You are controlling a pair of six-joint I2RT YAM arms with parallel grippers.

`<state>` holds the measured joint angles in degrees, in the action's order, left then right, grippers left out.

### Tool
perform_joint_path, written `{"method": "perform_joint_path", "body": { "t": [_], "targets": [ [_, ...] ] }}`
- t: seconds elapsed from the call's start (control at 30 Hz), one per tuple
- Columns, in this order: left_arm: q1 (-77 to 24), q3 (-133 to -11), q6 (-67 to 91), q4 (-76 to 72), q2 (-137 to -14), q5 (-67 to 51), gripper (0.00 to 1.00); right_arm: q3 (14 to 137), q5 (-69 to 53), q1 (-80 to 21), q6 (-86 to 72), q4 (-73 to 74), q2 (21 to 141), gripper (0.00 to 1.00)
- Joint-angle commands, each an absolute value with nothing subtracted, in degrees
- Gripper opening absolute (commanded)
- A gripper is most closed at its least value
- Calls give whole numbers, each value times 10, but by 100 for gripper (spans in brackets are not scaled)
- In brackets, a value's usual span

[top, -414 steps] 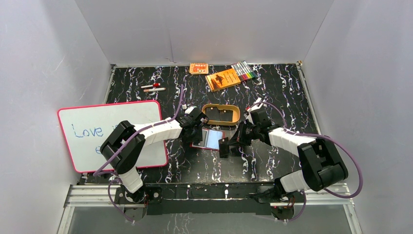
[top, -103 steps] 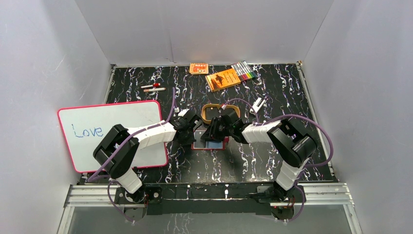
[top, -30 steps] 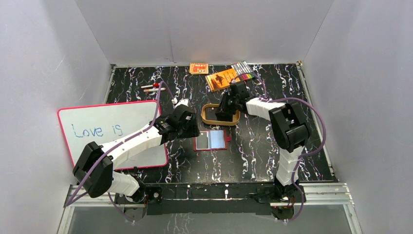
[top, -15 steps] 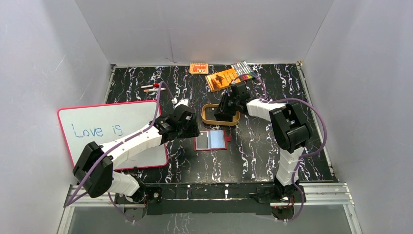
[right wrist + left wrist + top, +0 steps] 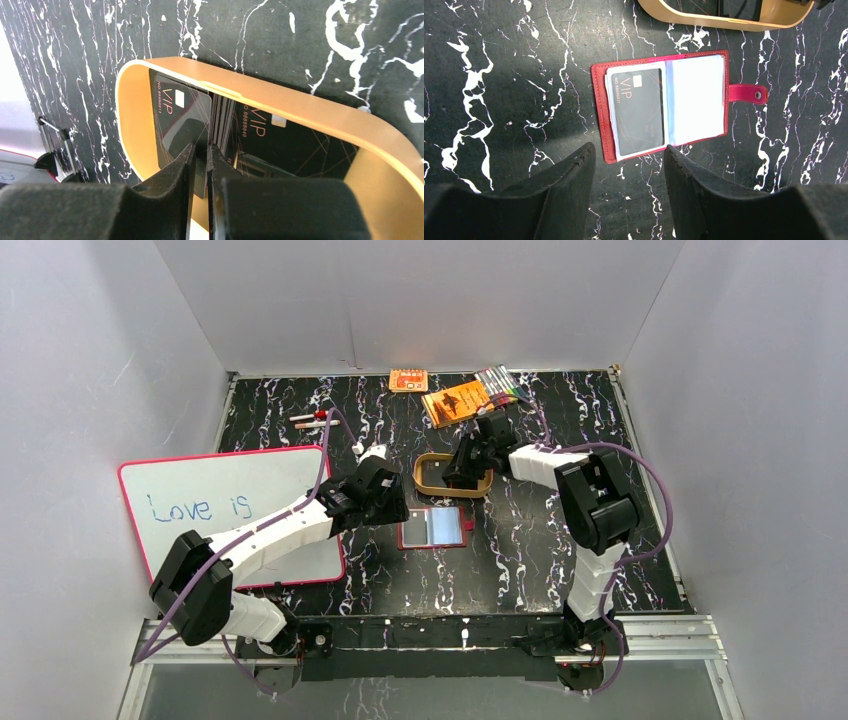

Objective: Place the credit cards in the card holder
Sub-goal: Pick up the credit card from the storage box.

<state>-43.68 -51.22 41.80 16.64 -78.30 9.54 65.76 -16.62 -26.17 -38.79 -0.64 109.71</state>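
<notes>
The right claw (image 5: 200, 165) was closing at the edge of a black credit card (image 5: 175, 120) inside the tan tray (image 5: 300, 107), with a second card (image 5: 295, 145) beside it. The left claw (image 5: 628, 150) hung open and empty above the red card holder (image 5: 696, 95) (spread flat, one VIP card (image 5: 639, 110) sleeved inside). The table (image 5: 520, 560) was black and marbled, with a whiteboard (image 5: 230, 505) at its left and pale walls (image 5: 400, 300) around it.

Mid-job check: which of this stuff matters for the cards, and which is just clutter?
Job: card holder, open; sleeved VIP card in it; credit cards in the tan tray; right gripper closing at one.
Clutter: whiteboard; large orange packet; small orange packet; marker pack; loose pens.
</notes>
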Motion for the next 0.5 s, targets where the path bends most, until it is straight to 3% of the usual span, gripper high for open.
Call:
{"method": "perform_joint_path", "body": {
  "t": [0.0,0.47],
  "targets": [
    [-438,-509,419,165,-773,95,50,634,-160,-250,-391,-24,1059,19],
    [-438,-512,420,164,-777,95,50,608,-177,-240,-397,-45,1026,1]
  ]
}}
